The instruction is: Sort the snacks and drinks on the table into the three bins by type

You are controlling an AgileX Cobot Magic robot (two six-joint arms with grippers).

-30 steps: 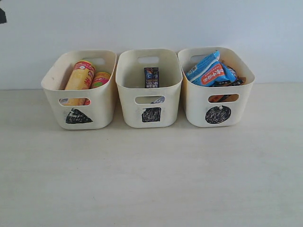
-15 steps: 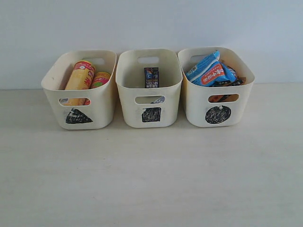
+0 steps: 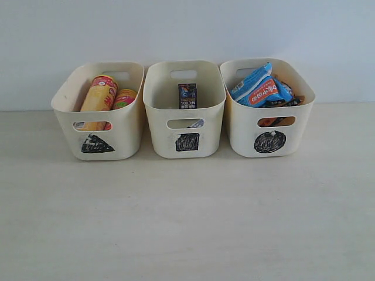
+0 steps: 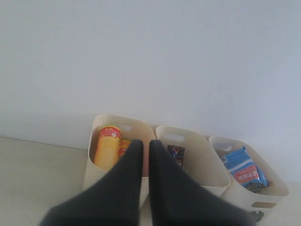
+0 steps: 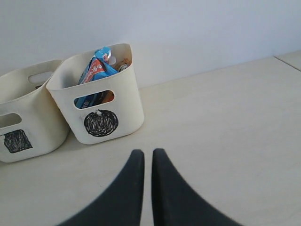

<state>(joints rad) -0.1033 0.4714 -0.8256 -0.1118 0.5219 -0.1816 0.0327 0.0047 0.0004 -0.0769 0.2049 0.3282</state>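
Cream plastic, three times over, in the exterior view: the triangle bin (image 3: 65,114), the square bin (image 3: 153,105) and the circle bin (image 3: 234,126) stand in a row at the back of the surface (image 3: 187,222), close beside one another. The yellow chip tube (image 3: 99,96) and the pink chip tube (image 3: 124,98) lean together in the triangle bin. The dark purple carton (image 3: 187,95) stands upright in the square bin, and what I take for the blue and white carton (image 3: 197,123) peeks through its handle cutout. The blue-white packets (image 3: 258,88) are heaped in the circle bin, with orange showing lower down. Nothing loose shows in front, and neither arm is in sight here

In the left wrist view, the left end effector (image 4: 145,147) has its jaws pressed together on nothing, well apart from the bins beyond it

In the right wrist view, the right end effector (image 5: 147,155) is likewise closed and empty, over bare surface near the circle bin

To my eye the sorting is finished; the next move calls only for keeping both arms clear of the bins
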